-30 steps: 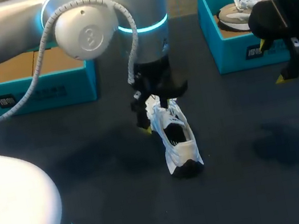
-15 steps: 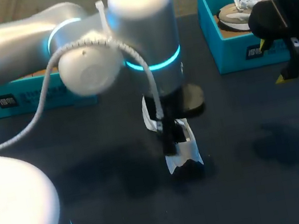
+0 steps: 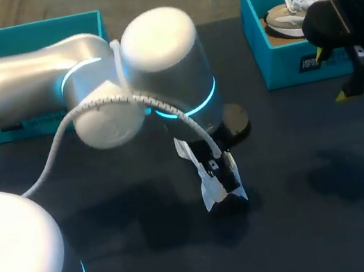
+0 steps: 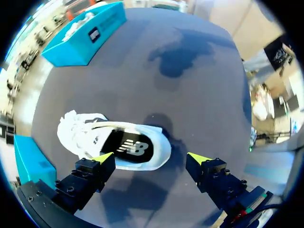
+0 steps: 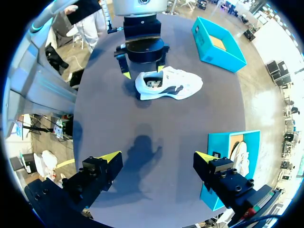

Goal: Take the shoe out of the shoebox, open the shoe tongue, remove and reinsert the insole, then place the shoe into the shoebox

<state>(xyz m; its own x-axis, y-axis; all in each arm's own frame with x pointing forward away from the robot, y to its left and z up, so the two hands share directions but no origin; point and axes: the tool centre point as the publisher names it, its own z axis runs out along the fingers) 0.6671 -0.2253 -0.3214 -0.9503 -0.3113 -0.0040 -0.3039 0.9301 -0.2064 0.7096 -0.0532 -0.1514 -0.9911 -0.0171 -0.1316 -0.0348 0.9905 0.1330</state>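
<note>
Moved: left arm has swung forward over the shoe (image 3: 211,191) and now hides its front half in the head view; shoe and right arm are unchanged.
Shoe: white, on its sole mid-surface (image 3: 140,256), well apart from both boxes; dark insole (image 4: 128,147) shows in its opening.
Left tool (image 4: 151,157): fingers spread wide about the heel end, gripping nothing; contact unclear.
Right tool (image 5: 157,156): spread and empty, near the right shoebox (image 3: 282,65), which holds a second shoe (image 3: 288,15).
Left shoebox (image 3: 29,27): far left.
Progress: shoe looks taken out; insole seemingly seated; removal, reinsertion and boxing likely remain. Tongue state unclear.
</note>
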